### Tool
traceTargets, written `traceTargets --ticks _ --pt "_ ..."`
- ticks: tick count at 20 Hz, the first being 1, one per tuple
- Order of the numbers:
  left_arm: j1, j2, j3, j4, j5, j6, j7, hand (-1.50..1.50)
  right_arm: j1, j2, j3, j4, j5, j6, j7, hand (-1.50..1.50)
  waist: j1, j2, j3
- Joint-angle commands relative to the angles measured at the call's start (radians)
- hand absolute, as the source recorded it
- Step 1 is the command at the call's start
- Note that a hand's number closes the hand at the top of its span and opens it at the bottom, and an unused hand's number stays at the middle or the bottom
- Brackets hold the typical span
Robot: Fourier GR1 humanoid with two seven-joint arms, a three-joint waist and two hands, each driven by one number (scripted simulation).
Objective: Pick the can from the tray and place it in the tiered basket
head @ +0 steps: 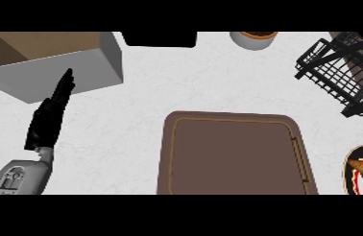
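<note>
The brown rectangular tray (237, 153) on the white tabletop (199, 81) carries no visible can, and where the can is cannot be told. The left hand (50, 117) rests at the view's left, fingers straight, holding nothing. The right hand is out of view. Probable hazard: with the can unseen, placement may miss the black wire tiered basket (322, 69) or strike its rim.

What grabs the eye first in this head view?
The big brown tray fills the lower middle, and no can shows on it. The black wire basket sits at the upper right edge. At the left, the left hand stands with straight fingers, beside a grey and tan box.
</note>
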Motion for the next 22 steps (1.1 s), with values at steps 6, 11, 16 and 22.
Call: traceTargets --ticks 6,11,16,22 --pt "0.01 -0.027 0.019 0.032 -0.017 0.003 -0.03 0.0 0.04 -0.003 -0.032 -0.125 -0.068 -0.165 -0.065 -1.5 -0.017 -0.001 0.008" --pt "0.076 -0.057 -0.009 -0.028 -0.057 0.03 -0.024 0.0 0.052 -0.012 0.004 -0.204 -0.041 -0.201 0.024 -1.5 -0.02 -0.007 0.008" --pt "0.074 -0.018 0.037 -0.049 -0.028 -0.005 0.028 0.0 0.109 0.014 -0.014 -0.393 -0.095 -0.099 0.186 -1.5 -0.054 -0.022 0.007" --pt "0.097 -0.015 0.056 -0.047 -0.034 0.008 0.029 0.0 0.306 0.025 -0.056 -0.69 -0.217 0.049 0.21 -1.5 -0.095 -0.035 0.006"
